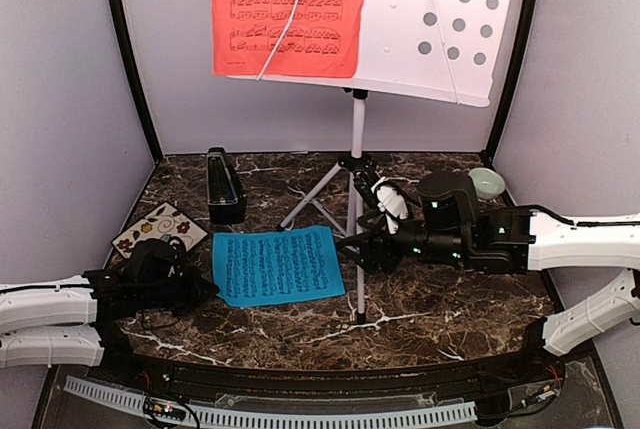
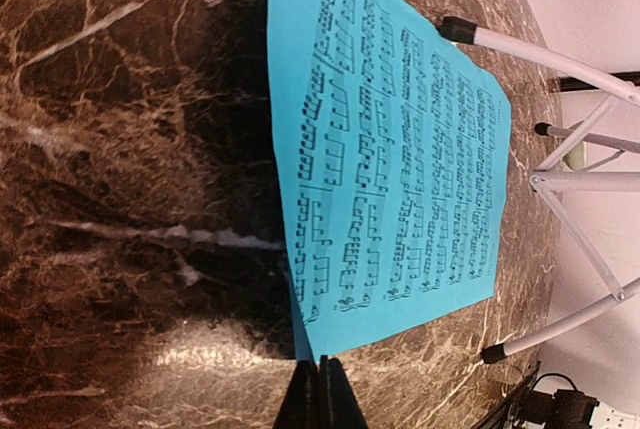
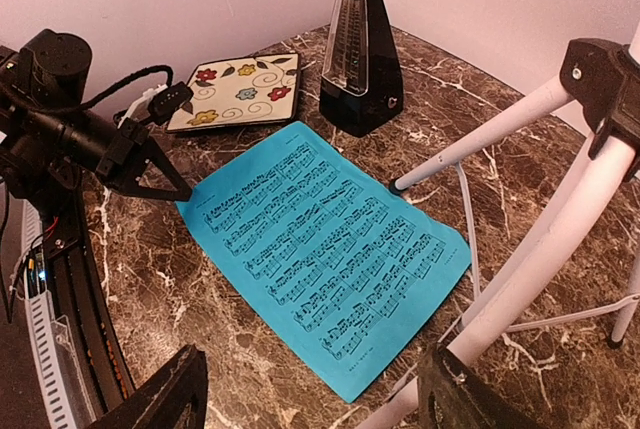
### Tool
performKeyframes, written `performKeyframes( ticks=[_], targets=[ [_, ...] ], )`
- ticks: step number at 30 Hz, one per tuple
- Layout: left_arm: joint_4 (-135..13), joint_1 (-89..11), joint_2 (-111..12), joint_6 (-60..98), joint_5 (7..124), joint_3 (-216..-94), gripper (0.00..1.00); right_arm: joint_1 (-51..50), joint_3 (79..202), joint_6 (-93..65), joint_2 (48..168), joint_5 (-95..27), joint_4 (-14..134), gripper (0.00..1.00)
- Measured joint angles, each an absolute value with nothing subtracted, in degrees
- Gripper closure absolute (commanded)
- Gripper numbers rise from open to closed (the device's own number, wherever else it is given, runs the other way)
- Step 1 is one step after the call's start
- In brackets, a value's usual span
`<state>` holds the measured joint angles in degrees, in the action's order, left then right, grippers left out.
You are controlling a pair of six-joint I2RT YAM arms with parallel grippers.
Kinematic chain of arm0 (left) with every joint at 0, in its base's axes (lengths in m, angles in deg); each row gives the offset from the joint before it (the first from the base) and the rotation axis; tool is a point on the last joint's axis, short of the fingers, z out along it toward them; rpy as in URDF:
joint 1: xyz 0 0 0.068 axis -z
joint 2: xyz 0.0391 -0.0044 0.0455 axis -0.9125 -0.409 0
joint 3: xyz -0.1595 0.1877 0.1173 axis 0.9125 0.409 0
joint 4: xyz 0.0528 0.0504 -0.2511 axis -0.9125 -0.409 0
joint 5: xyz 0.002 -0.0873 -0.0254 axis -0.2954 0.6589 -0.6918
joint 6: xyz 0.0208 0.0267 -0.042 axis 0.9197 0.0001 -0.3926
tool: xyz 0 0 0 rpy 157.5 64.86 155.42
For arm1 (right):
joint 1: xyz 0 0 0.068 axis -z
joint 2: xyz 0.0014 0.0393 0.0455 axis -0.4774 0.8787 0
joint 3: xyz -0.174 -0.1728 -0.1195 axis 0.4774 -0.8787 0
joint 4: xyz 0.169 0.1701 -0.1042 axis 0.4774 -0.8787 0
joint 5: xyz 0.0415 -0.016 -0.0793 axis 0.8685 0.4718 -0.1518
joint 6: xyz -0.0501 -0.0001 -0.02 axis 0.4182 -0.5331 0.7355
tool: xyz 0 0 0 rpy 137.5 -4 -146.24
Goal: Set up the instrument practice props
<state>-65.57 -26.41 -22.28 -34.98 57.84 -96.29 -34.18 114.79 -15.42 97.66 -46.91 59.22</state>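
Top external view: green bowl (image 1: 487, 183) contents unclear, left jaws pinching blue sheet (image 1: 278, 266), right jaws spread.

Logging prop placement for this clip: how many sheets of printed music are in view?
2. The red sheet sits on the music stand; the blue sheet lies flat on the table by its legs. No others show.

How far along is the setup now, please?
Done: stand upright, red sheet on it, metronome standing. In hand: left gripper seems to pinch the blue sheet, flat on the table. Left: lifting it onto the stand; right gripper open.
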Motion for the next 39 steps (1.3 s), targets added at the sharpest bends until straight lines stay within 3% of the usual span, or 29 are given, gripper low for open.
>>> performKeyframes(
  ticks=[12, 13, 15, 21, 25, 29, 39],
  targets=[
    [-74.57, -19.16, -21.08, -30.96, 68.86, -98.09, 1.0, -34.1, 114.81, -15.05, 100.09, -43.54, 59.74, 0.28],
    [-75.58, -18.0, -21.14, -30.11, 70.17, -98.7, 0.94, -34.1, 114.83, -15.05, 100.59, -43.26, 59.85, 0.28],
    [-76.78, -15.97, -21.84, -27.79, 72.73, -100.49, 0.71, -34.1, 114.98, -15.07, 101.71, -42.75, 60.11, 0.28],
    [-80.15, -12.14, -26.13, -20.01, 76.86, -107.48, 0.27, -34.1, 116.73, -15.09, 104.88, -41.44, 60.13, 0.29],
    [-80.82, -14.09, -23.0, -17.65, 73.97, -109.67, 0.26, -34.14, 117.37, -15.31, 106.06, -41.14, 60.18, 0.3],
    [-79.18, -25.28, -21.84, -15.36, 73.8, -110.04, 0.25, -34.47, 117.37, -15.75, 106.91, -40.61, 60.13, 0.31],
    [-75.77, -40.27, -38.91, -6.72, 76.31, -116.21, 0.18, -36.11, 117.76, -17.04, 110.93, -40.42, 60.29, 0.39]
  ],
)
